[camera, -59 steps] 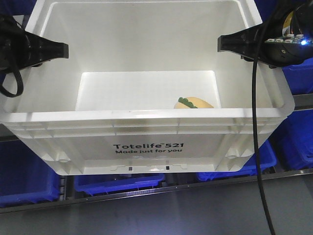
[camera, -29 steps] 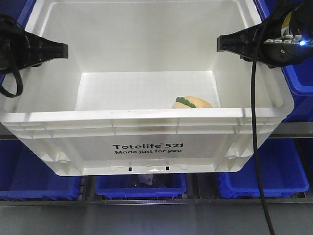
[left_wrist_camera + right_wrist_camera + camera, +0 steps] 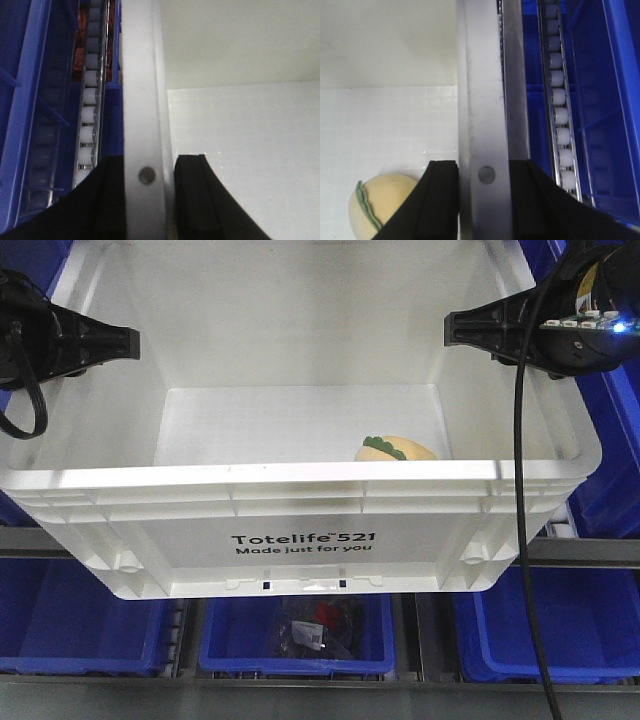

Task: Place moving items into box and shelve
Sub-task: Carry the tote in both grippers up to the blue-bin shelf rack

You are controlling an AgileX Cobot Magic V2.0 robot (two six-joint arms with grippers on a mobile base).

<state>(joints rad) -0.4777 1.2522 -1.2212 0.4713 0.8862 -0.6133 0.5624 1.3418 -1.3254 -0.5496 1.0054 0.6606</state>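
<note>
Now, with each pincer, left [image 3: 148,200] and right [image 3: 484,200], clamped on a side rim of the box [image 3: 300,540], keep it level so the sandwich [image 3: 397,449] at 4 o'clock stays put.

Blue bins [image 3: 290,635] on rack at 6 o'clock, middle one holds clutter; roller tracks [image 3: 557,107] run alongside at 3 o'clock.

Bright overhead glare on crate floor [image 3: 250,425], soft wrist-view blur
</note>
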